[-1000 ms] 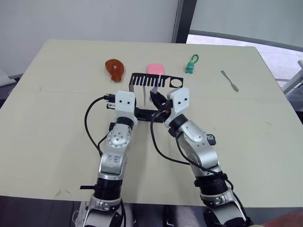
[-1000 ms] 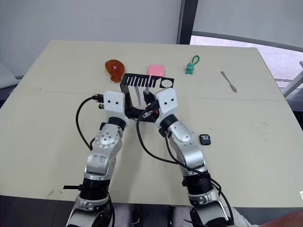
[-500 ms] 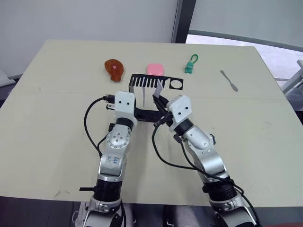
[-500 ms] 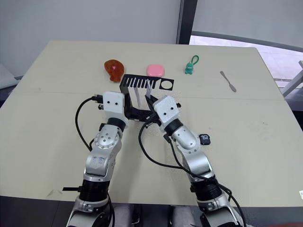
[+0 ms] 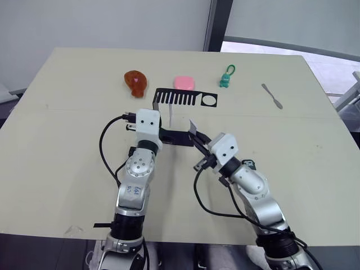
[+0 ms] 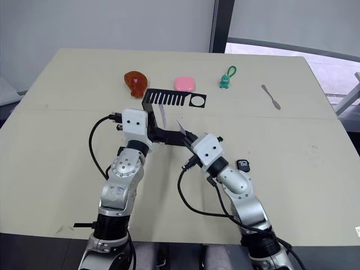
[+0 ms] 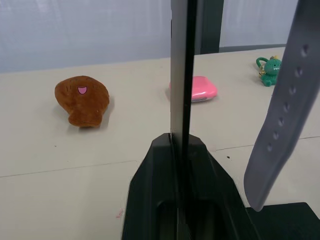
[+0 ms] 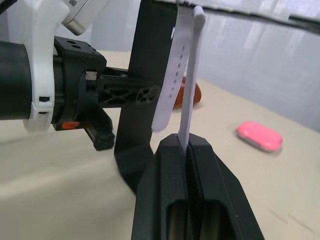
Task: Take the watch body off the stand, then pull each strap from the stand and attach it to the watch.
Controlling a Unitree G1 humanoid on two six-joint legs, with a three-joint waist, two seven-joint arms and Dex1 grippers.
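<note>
The stand (image 5: 179, 107) sits at the table's (image 5: 67, 169) centre with one holed strap (image 7: 282, 110) hanging from its comb top; the left gripper (image 7: 182, 145) is clamped on its upright, and the right gripper (image 8: 189, 142), just off at 4 o'clock, is pinched on the other strap (image 8: 189, 75). The watch body (image 6: 243, 165) lies at 4 o'clock, beside the right arm. Beyond: brown plush (image 5: 136, 82) at 11 o'clock, pink case (image 5: 184, 82) at 12, green keychain (image 5: 226, 77) at 1, spatula (image 5: 272, 95) at 2.
</note>
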